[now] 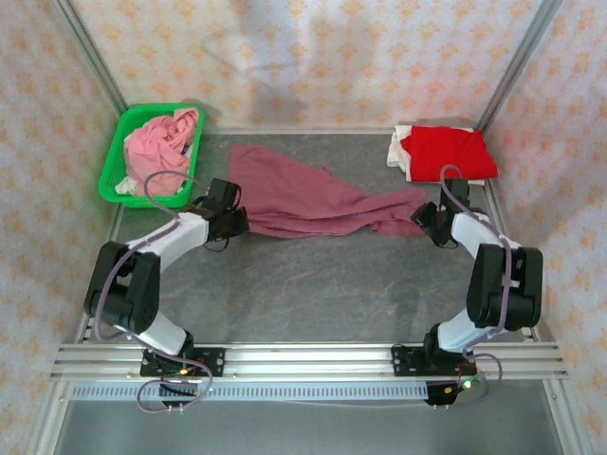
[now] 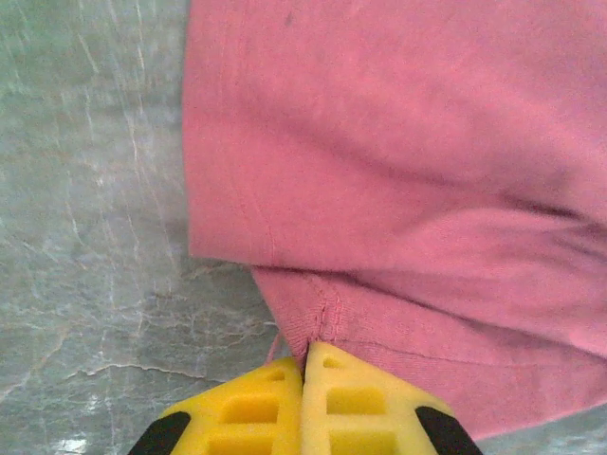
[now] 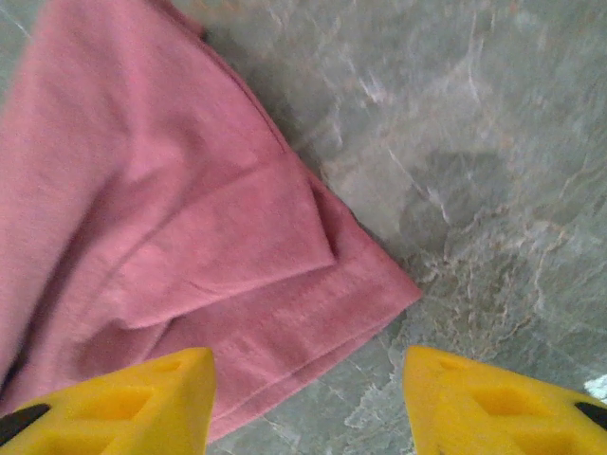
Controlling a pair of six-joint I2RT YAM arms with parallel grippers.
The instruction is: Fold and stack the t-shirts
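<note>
Where the grey marbled table (image 1: 313,284) meets pale floral-print walls (image 1: 313,47), a maroon t-shirt (image 1: 303,199) lies rumpled across the far half, btwn the two arms. Left gripper (image 2: 305,353) has its yellow fingers pressed together, pinching the shirt's hem at the left end. Right gripper (image 3: 308,360) stands w/ fingers wide apart over the shirt's right corner. Green basket (image 1: 112,180) w/ a pink t-shirt (image 1: 161,147) sits in the far-left corner; a red t-shirt (image 1: 444,150) lies on a white t-shirt (image 1: 396,154) at far right. Metal rails (image 1: 303,358) run along the near edge.
</note>
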